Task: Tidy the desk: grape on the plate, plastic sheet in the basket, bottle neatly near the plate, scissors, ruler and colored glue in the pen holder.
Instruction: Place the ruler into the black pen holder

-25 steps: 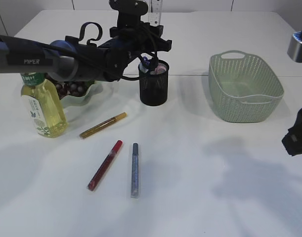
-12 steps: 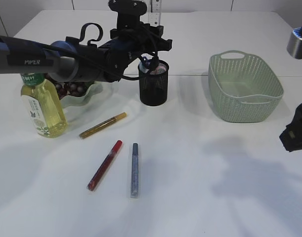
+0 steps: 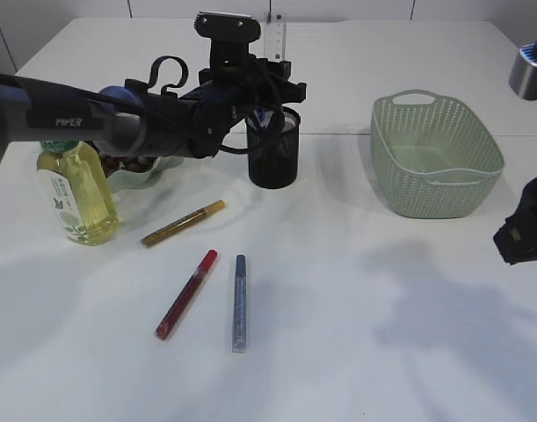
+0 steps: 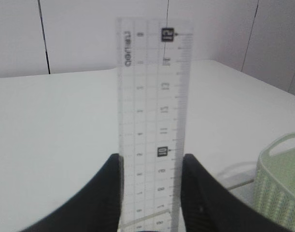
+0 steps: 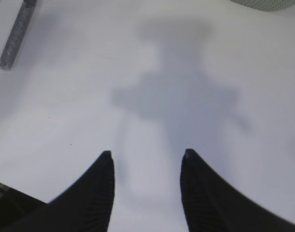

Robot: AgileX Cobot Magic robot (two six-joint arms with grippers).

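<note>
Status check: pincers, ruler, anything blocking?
Left pincer shut on ruler, upright over pen holder. Right pincer open, empty. Three glue pens on table. Nothing blocking.

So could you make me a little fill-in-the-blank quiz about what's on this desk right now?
1. The left gripper holds a clear ____ upright above the black pen holder.
2. ____ glue sticks lie loose on the table.
3. The bottle holds a ____ liquid.
4. The right gripper is open and holds ____.

Missing words: ruler; three; yellow; nothing
</note>
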